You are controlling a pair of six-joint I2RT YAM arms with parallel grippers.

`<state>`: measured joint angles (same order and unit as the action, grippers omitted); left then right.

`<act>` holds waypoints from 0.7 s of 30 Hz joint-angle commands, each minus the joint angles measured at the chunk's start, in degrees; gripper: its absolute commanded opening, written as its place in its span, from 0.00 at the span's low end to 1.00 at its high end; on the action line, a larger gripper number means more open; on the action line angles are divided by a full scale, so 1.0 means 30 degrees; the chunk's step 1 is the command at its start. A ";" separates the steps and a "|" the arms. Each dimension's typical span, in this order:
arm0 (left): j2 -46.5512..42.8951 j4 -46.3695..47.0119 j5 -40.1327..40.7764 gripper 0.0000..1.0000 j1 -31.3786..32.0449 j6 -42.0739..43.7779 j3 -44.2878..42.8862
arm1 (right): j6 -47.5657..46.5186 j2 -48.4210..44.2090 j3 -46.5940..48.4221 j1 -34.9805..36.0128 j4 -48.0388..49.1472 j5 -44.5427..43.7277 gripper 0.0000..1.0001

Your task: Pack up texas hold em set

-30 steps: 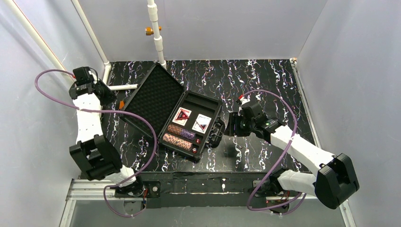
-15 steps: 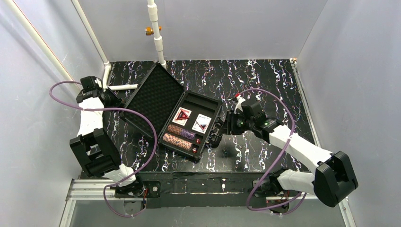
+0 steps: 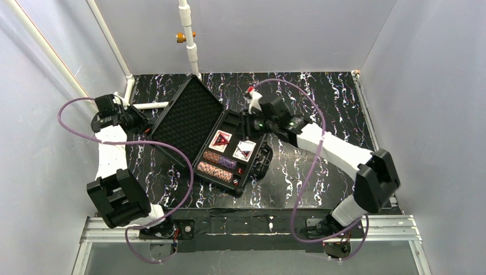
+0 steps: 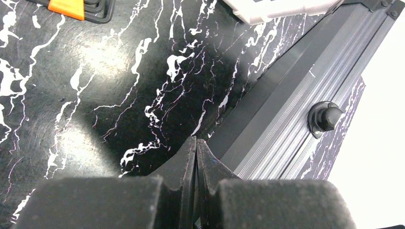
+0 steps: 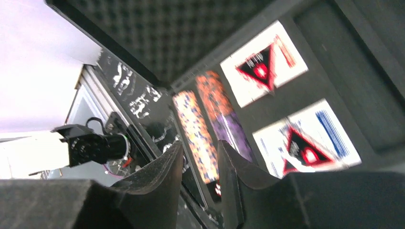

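Inventory of the black, white-veined marbled worktop [image 3: 321, 91], left to right.

1. Left gripper [image 4: 196, 143]: fingers pressed together, nothing between them. It hangs well above the worktop, tips just beside the ribbed outer edge of the case lid; I cannot tell whether they touch.
2. Black rectangular hard plastic case [image 3: 259, 130]: lies open at mid-worktop, set at an angle. Its lid [image 3: 186, 117], lined with egg-crate foam, is thrown back to the left.
3. In the base's near compartment, two mottled rows of chip stacks [image 3: 216, 165] lie on their sides, side by side.
4. Beyond them, the red-striped card deck [image 5: 286, 47] sits left of the blue-striped card deck [image 5: 329, 129], each in its own recess, with red triangles [image 5: 260, 69] on top.
5. Tiny red dice [image 3: 240, 170]: in a small slot at the right end of the chip rows.
6. Carry handle [image 3: 265, 160]: on the base's right-hand edge.
7. Right gripper [image 5: 199, 143]: fingers apart with a narrow gap, holding nothing, above the base's far edge.
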<state>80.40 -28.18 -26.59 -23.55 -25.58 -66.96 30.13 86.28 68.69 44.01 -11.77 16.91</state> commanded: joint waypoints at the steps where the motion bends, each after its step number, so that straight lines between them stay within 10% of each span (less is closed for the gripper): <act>1: -0.1293 -0.0654 -0.1555 0.02 0.0639 0.0003 0.0666 | -0.0677 0.2559 0.4137 0.1164 -0.0256 0.0179 0.39; 21: -0.2571 -0.0654 -0.2672 0.03 0.2482 0.0392 0.1185 | -0.0672 1.1489 1.6062 0.2849 -0.3221 0.0356 0.28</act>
<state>76.05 -26.06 -30.15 -18.76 -25.47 -64.62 28.29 120.42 111.81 52.27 -21.19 16.97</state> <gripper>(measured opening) 0.030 0.283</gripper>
